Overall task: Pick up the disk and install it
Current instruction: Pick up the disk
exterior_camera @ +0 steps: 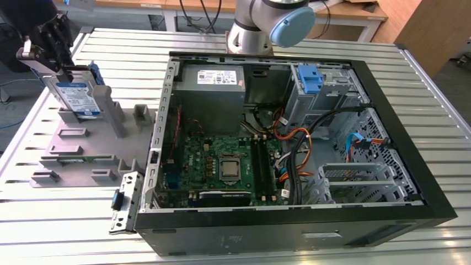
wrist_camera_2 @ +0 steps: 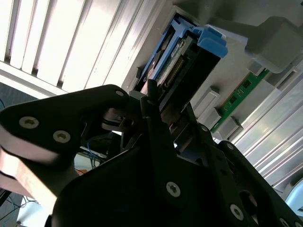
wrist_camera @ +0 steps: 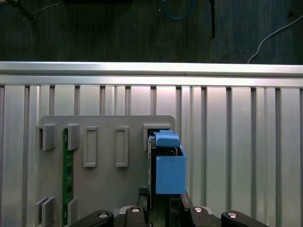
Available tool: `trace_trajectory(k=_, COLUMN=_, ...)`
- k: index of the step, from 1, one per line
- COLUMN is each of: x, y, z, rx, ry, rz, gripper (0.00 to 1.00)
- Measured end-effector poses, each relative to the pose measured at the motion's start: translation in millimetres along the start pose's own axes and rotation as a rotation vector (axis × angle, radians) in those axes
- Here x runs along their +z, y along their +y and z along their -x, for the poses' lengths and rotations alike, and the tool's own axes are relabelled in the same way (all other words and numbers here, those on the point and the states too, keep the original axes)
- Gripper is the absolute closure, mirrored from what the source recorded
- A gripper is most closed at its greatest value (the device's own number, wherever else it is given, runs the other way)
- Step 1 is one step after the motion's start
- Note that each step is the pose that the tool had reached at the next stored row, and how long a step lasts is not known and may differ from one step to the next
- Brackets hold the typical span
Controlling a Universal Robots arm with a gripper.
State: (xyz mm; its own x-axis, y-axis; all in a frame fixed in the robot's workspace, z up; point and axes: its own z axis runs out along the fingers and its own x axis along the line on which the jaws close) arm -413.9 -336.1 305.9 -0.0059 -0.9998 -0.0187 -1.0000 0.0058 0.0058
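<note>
Robotics lab bench set up for computer work.
An open computer case [exterior_camera: 257, 237] lies on a ribbed metal table [exterior_camera: 427, 83]. Behind the case stands a robot arm's base [exterior_camera: 250, 33], beside the case a grey parts holder [exterior_camera: 81, 149], and beyond it wooden workbenches [exterior_camera: 360, 14] (loose cables [wrist_camera: 177, 12] trail over a dark floor [wrist_camera: 94, 33]).
</note>
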Motion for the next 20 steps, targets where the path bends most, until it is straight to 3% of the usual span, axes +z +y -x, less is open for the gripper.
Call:
trace_trajectory(k=9, x=-0.2, y=0.0, z=0.0, rx=0.000, ry=0.0000, rz=0.0000, gripper=0.65)
trace_trajectory(k=15, x=-9.4, y=0.1, z=0.2, rx=0.000, ry=0.0001, rz=0.0002, gripper=0.65)
trace_trajectory(k=20, x=-9.8, y=0.1, z=0.2, rx=0.000, ry=0.0000, rz=0.0000, gripper=0.65)
